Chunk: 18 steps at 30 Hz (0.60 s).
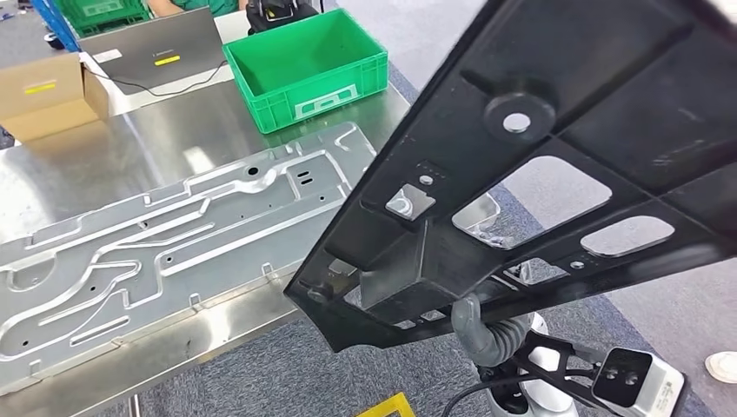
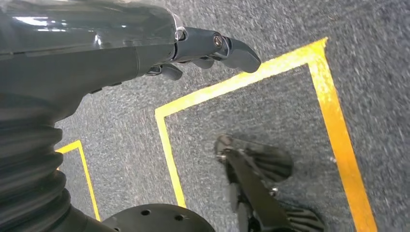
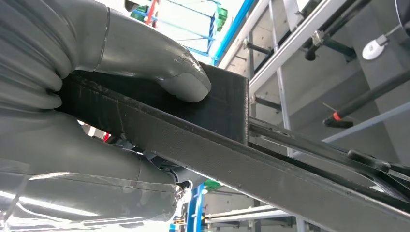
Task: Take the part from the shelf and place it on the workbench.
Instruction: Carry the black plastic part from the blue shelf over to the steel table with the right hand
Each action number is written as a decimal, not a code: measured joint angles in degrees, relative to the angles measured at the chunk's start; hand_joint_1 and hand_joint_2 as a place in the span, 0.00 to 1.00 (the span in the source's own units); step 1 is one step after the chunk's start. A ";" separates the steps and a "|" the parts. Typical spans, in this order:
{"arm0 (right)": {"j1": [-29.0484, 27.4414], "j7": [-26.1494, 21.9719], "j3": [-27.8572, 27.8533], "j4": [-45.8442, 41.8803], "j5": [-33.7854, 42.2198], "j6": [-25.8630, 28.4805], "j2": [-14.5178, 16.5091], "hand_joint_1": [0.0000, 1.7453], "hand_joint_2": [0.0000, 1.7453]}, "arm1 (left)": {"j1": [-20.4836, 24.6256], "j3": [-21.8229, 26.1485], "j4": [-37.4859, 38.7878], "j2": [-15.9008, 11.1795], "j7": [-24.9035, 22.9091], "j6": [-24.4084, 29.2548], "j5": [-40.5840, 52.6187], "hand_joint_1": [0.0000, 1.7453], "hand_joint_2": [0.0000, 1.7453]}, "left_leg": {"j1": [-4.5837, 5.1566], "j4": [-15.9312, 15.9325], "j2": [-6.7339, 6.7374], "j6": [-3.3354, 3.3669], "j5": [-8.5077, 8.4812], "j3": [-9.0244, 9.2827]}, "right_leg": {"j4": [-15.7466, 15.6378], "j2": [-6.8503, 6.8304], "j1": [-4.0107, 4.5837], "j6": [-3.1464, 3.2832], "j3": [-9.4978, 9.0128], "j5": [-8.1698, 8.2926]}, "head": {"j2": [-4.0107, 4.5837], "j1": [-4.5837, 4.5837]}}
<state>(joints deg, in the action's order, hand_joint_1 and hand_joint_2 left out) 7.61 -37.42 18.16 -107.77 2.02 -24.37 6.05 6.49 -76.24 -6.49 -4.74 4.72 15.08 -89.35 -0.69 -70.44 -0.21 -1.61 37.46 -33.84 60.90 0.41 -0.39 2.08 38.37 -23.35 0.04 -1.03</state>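
Black part (image 1: 556, 148): a large flat moulded panel with several cut-out windows and a round boss, held up in the air at a tilt, its lower corner over the near edge of the workbench (image 1: 174, 148) and the rest reaching out over the grey carpet (image 1: 287, 365). It does not rest on the bench.

Right hand (image 3: 121, 125): gripping the part from beneath at a thick block-shaped rib. In the right wrist view the grey thumb presses on one face of the block and the rest of the hand lies against the opposite side, so the edge of the part is clamped between them. In the head view a grey thumb and wrist (image 1: 487, 334) show just below the panel's lower edge.

Left hand (image 2: 193, 53): hanging over the floor, holding nothing, its dark fingers (image 2: 237, 50) stretched nearly straight and close together.

Workbench: polished steel top, reflective.

Stamped metal sheet (image 1: 174, 243): silver, ribbed and slotted, lying flat on the bench and taking up most of its near half.

Green crate (image 1: 304, 65): open-topped plastic bin, standing on the far side of the bench beyond the sheet.

Laptop (image 1: 156, 48): grey, lid standing open, just left of the crate, with a dark cable trailing from it.

Cardboard box (image 1: 43, 95): brown, at the bench's far left corner, beside the laptop.

Yellow floor tape (image 2: 270, 67): lines marking squares on the carpet beneath the left hand
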 joint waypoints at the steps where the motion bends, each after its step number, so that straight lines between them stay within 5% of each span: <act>1: 0.00 0.00 0.00 0.00 -0.07 0.05 0.00 1.00 1.00 | 0.00 0.00 0.00 -0.01 0.04 0.00 0.00 0.00 1.00 | 0.26 3.53 0.03 0.61 -3.07 0.74 | -0.03 0.04 0.24 0.05 -0.42 -0.25 | 0.00 0.00; 3: -0.04 -0.01 -0.01 0.03 -0.14 0.19 -0.01 1.00 1.00 | 0.05 0.00 0.03 -0.17 0.11 0.00 0.00 0.00 1.00 | 0.91 8.91 0.04 1.97 -6.53 1.82 | -0.10 0.07 0.51 -0.04 -0.99 -0.50 | 0.00 0.11; 6: -0.16 -0.01 -0.03 0.12 -0.26 0.36 -0.04 1.00 1.00 | 0.12 0.00 0.07 -0.34 0.19 0.00 0.00 0.00 1.00 | 1.62 10.83 -0.17 3.21 -6.04 1.77 | -0.46 0.24 0.27 -0.99 -1.16 -0.62 | 0.00 0.05; 8: -0.26 0.00 -0.02 0.09 -0.40 0.55 -0.04 1.00 1.00 | -0.03 0.00 0.07 -0.36 0.22 0.00 0.00 0.00 1.00 | 1.21 12.59 -0.11 3.51 -8.86 2.80 | 0.03 0.27 0.34 -1.62 -1.35 -1.04 | 0.00 0.07; 10: -0.42 0.08 0.05 0.03 -0.70 0.70 -0.03 1.00 1.00 | -0.07 0.00 0.07 -0.29 0.23 -0.01 0.00 0.00 1.00 | 0.69 13.92 0.04 3.58 -10.95 3.65 | 4.06 0.22 0.33 -2.14 0.10 -3.75 | 0.00 0.14; 13: -1.15 0.26 0.43 0.03 -1.32 0.80 -0.02 1.00 1.00 | -0.07 0.02 0.07 -0.22 0.19 0.01 0.00 0.00 1.00 | 0.62 13.92 -0.29 3.51 -11.03 3.53 | 12.86 0.06 -0.31 -3.05 4.08 -8.32 | 0.00 0.16; 15: -1.60 0.28 0.81 0.05 -1.55 0.79 -0.02 1.00 1.00 | -0.14 0.03 0.07 -0.17 0.14 0.01 0.00 0.00 1.00 | 0.40 13.67 -0.98 3.12 -10.77 3.52 | 11.28 -0.03 -0.84 -3.61 3.05 -6.66 | 0.00 0.15; 18: -1.80 0.31 1.40 0.15 -1.65 0.73 -0.03 1.00 1.00 | -0.04 0.05 0.07 -0.06 0.31 -0.02 0.00 0.00 1.00 | 0.07 12.66 -2.35 1.99 -9.93 3.27 | 1.27 1.72 -1.44 -3.90 -2.31 -2.60 | 0.00 0.17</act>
<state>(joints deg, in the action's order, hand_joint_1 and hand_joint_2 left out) 5.82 -37.11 19.56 -107.62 0.37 -23.63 6.03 6.45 -76.18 -6.43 -4.80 5.03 15.06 -89.35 -0.62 -57.78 -2.56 0.37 27.54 -30.58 62.16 2.13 -1.83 -1.82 36.06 -25.95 0.04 -0.85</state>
